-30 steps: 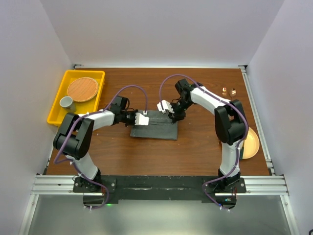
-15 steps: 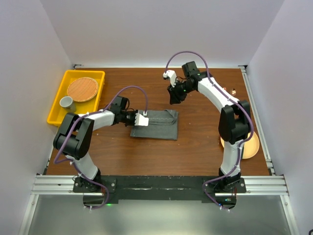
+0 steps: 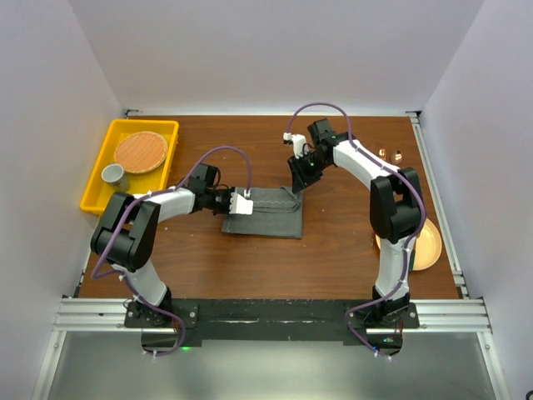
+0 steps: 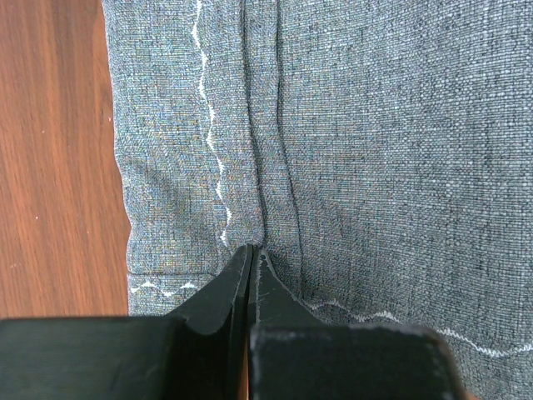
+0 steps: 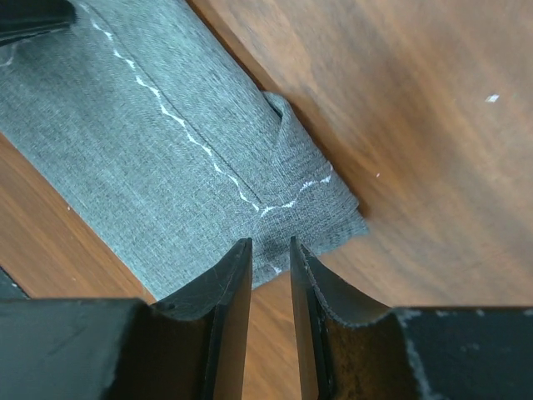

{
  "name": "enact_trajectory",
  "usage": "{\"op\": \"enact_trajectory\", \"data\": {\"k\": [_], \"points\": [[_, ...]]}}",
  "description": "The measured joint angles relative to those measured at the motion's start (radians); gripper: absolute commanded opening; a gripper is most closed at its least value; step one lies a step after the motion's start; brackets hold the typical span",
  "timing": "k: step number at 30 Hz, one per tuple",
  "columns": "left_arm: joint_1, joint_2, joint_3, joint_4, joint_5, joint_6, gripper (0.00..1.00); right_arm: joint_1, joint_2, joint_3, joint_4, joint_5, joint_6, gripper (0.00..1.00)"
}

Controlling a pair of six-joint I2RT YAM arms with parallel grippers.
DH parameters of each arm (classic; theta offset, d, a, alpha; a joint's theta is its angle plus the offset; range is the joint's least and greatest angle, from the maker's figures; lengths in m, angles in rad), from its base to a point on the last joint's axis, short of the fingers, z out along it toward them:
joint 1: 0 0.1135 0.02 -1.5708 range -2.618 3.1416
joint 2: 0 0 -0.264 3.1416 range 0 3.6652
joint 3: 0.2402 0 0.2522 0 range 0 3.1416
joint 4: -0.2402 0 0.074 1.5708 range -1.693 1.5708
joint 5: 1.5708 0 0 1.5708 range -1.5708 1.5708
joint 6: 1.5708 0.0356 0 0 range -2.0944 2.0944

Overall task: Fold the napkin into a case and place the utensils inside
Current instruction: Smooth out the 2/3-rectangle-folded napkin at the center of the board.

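Observation:
The napkin (image 3: pixel 265 215) lies mid-table, folded into a dark grey rectangle with a light zigzag hem (image 4: pixel 212 158). My left gripper (image 3: pixel 241 203) is shut, and its tips (image 4: pixel 251 250) rest on a crease near the cloth's left edge. My right gripper (image 3: pixel 297 180) hovers over the napkin's far right corner (image 5: pixel 316 200). Its jaws (image 5: pixel 271 243) stand narrowly open with nothing between them. The utensils (image 3: pixel 389 154) show as small copper pieces at the far right of the table.
A yellow tray (image 3: pixel 143 123) at the back left holds a round woven mat (image 3: pixel 140 152) and a small cup (image 3: pixel 113 175). A yellow-orange plate (image 3: pixel 423 243) sits at the right edge beside the right arm. White walls enclose the table.
My right gripper let go of the napkin's right end, rose toward the back, then came down part way toward the far right corner. Its jaws narrowed a little. The left gripper stayed put.

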Motion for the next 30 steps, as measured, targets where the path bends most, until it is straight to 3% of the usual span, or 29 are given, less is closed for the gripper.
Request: {"op": "enact_trajectory", "data": {"k": [4,12,18,20,21,24,30], "points": [[0.000,0.000,0.000,0.000,0.000,0.000,0.00,0.000,0.022,-0.011,0.000,-0.001,0.051,0.31],[0.001,0.000,0.000,0.000,0.000,-0.001,0.00,0.000,0.035,-0.026,0.000,-0.020,0.122,0.09],[0.011,-0.002,0.000,-0.010,0.011,-0.002,0.00,0.000,0.046,-0.077,0.008,-0.016,0.130,0.05],[0.016,-0.004,0.000,-0.017,0.014,-0.004,0.06,0.000,0.065,-0.084,0.009,-0.015,0.131,0.05],[0.018,-0.006,0.000,-0.023,0.016,-0.011,0.18,0.000,0.076,-0.084,0.012,-0.020,0.135,0.05],[0.036,-0.015,0.008,-0.057,0.040,-0.057,0.38,-0.001,0.077,-0.084,0.019,-0.024,0.143,0.05],[0.138,-0.031,0.127,-0.161,0.164,-0.337,0.39,0.000,0.084,-0.076,0.018,-0.013,0.143,0.05]]}}
